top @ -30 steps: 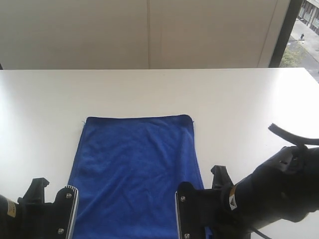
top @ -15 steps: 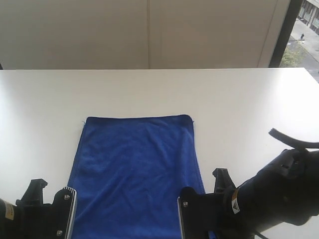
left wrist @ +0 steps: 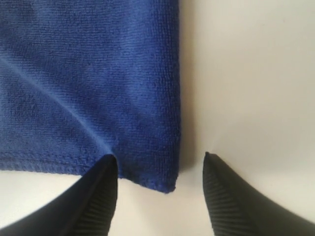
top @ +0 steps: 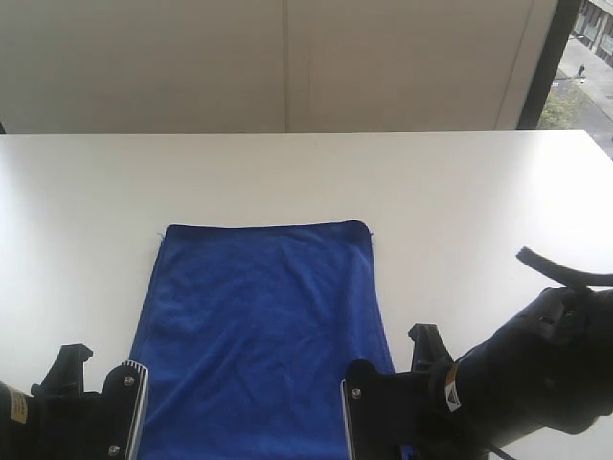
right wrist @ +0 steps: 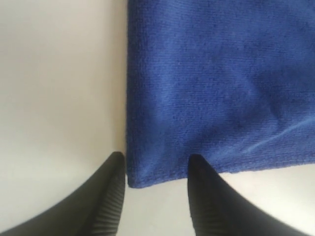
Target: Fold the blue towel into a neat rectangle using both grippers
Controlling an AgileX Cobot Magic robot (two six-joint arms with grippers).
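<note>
The blue towel [top: 259, 326] lay flat on the white surface [top: 460, 192] between the two arms, its far hem square and its near hem running out of the exterior view. It looked a light, limp cloth with a soft nap. It would likely sag from wherever it was lifted, keep no shape of its own, and drag a little on the surface rather than slide. That argued for taking it by the two near corners together, so that the hem would rise level. The left gripper [left wrist: 160, 169] had its jaws wide apart astride one near corner, one tip at the stitched hem and the other over bare surface, holding nothing. The right gripper [right wrist: 155, 167] likewise stood with its jaws apart astride the other near corner, not clamped on the cloth. A shallow bite might catch only the hem and slip off.
</note>
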